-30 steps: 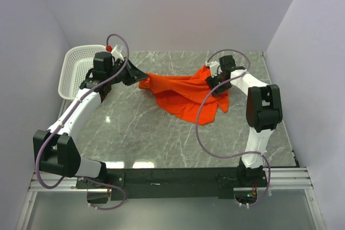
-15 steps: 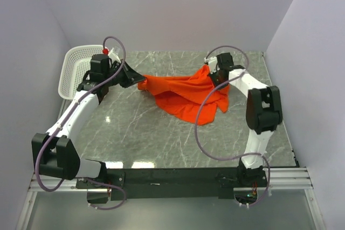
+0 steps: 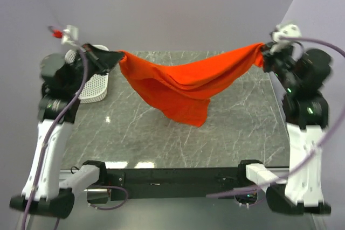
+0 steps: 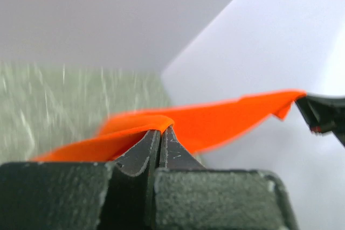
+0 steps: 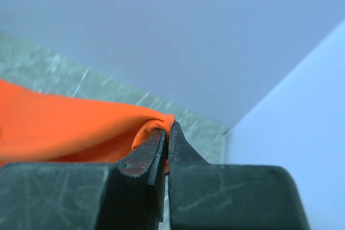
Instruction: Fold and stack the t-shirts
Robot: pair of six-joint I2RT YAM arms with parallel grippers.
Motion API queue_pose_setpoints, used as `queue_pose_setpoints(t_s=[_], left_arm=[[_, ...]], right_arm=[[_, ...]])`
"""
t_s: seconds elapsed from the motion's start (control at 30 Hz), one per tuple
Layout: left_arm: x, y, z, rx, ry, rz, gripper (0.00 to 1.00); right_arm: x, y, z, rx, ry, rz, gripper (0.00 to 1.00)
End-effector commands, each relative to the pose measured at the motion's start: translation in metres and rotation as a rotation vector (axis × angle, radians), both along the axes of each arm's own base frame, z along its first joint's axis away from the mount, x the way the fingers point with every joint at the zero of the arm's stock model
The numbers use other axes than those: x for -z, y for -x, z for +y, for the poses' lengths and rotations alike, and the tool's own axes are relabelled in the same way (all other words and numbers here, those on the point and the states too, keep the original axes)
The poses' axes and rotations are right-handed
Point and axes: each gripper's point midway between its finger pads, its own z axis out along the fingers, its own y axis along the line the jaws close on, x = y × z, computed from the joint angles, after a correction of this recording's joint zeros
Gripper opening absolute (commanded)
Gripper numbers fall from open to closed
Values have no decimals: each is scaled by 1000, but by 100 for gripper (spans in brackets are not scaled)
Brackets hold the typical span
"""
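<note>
While aloft, t-shirt (image 3: 178, 87) between 2 tools (image 3: 116, 57) (image 3: 262, 56)

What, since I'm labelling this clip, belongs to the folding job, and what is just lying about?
Job: t-shirt, stretched in the air between the left gripper and right gripper, both shut on it.
Lying about: white basket, at the far left of the table.
</note>
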Motion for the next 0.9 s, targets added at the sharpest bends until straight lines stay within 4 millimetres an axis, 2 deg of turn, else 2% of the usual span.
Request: queue_pose_setpoints(t_s=[0.0, 0.07, 0.23, 0.4, 0.5, 0.6, 0.67, 0.7, 0.77, 0.8, 0.83, 0.87], left_arm=[[-92, 56, 25, -118, 16, -312, 1], [-119, 83, 35, -162, 30, -394, 1], [-153, 127, 54, -247, 56, -507, 1], [-168, 157, 58, -246, 101, -562, 1], [-168, 159, 58, -243, 113, -559, 1], [-157, 146, 61, -269, 115, -515, 1], [-143, 128, 62, -291, 110, -468, 1], [-139, 120, 62, -296, 118, -448, 1], [-112, 83, 58, -298, 112, -364, 1], [-109, 70, 55, -291, 124, -356, 1], [-96, 51, 52, -287, 123, -320, 1], [-81, 21, 47, -281, 114, -265, 1]], right_arm=[[-37, 39, -6, 24, -32, -84, 0], [-55, 62, -6, 29, -44, -140, 0], [-93, 105, -8, 49, -83, -267, 0], [-118, 132, -8, 55, -113, -338, 0], [-116, 137, -4, 36, -125, -333, 0], [-102, 127, -2, 27, -134, -296, 0], [-92, 118, 1, 8, -144, -266, 0], [-74, 104, 6, -15, -157, -212, 0], [-44, 77, 10, -42, -176, -136, 0], [-31, 60, 11, -49, -192, -92, 0], [-21, 48, 13, -60, -201, -63, 0], [-14, 34, 15, -70, -209, -46, 0]])
